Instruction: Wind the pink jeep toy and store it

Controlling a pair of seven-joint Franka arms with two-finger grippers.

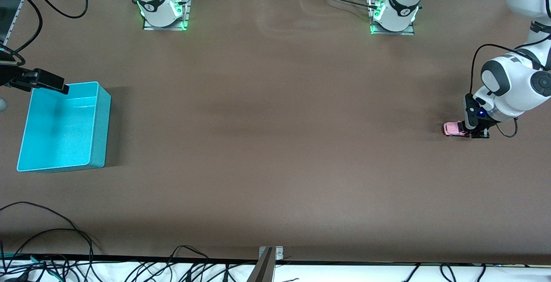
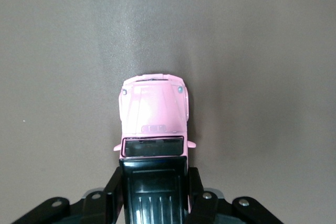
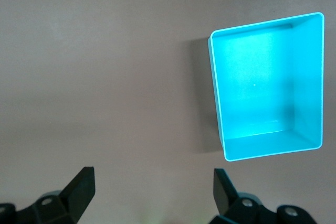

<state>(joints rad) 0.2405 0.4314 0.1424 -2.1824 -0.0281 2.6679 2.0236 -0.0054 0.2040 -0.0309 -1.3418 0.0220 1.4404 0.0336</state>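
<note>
The pink jeep toy (image 1: pixel 453 128) stands on its wheels on the brown table at the left arm's end. My left gripper (image 1: pixel 473 132) is down at the table, shut on the jeep's black rear section. In the left wrist view the pink hood (image 2: pixel 154 111) points away from the left gripper (image 2: pixel 155 177), and a black finger (image 2: pixel 195 182) presses each side of the rear. The turquoise bin (image 1: pixel 101 122) sits empty at the right arm's end. My right gripper (image 1: pixel 60 86) hangs open by the bin's farther corner. Only bare table shows between the right gripper (image 3: pixel 155 182) fingers.
Both arm bases (image 1: pixel 162 4) stand along the table's edge farthest from the front camera. Cables (image 1: pixel 51 247) trail along the nearest edge. In the right wrist view the bin (image 3: pixel 262 24) is empty.
</note>
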